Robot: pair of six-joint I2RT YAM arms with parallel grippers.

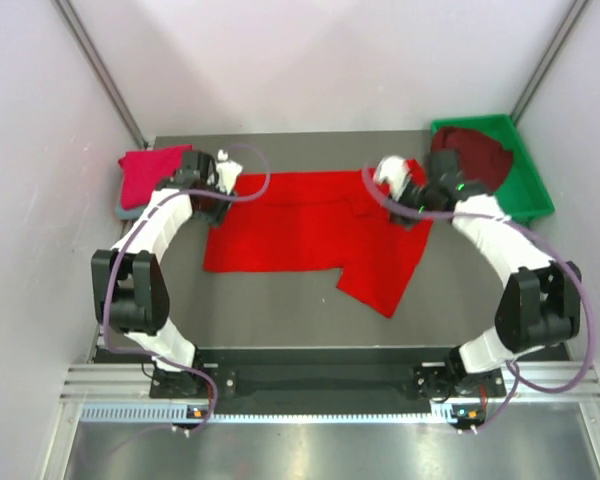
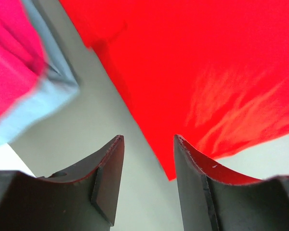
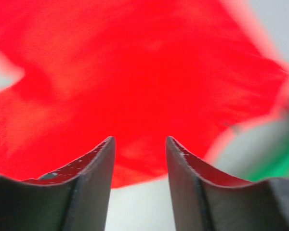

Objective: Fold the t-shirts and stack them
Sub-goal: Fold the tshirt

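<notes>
The bright red t-shirt [image 1: 310, 230] lies spread mid-surface [image 1: 280, 310], its near right part flopped askew. At its far corners the left pincer [image 2: 147, 139] and right pincer [image 3: 138, 139] both gape, holding nothing. If they pinch unevenly or catch a single layer, the fold would likely skew. The left pincer could also snag the crimson-pink shirt [image 1: 145, 172] nearby.

My right wrist feed blurs the bright red shirt [image 3: 135, 82]; the green tray [image 3: 283, 166] is cropped lower right. Overhead, the crimson-pink shirt [image 1: 148, 175] mostly hides the grey-blue shirt [image 1: 126, 212].
</notes>
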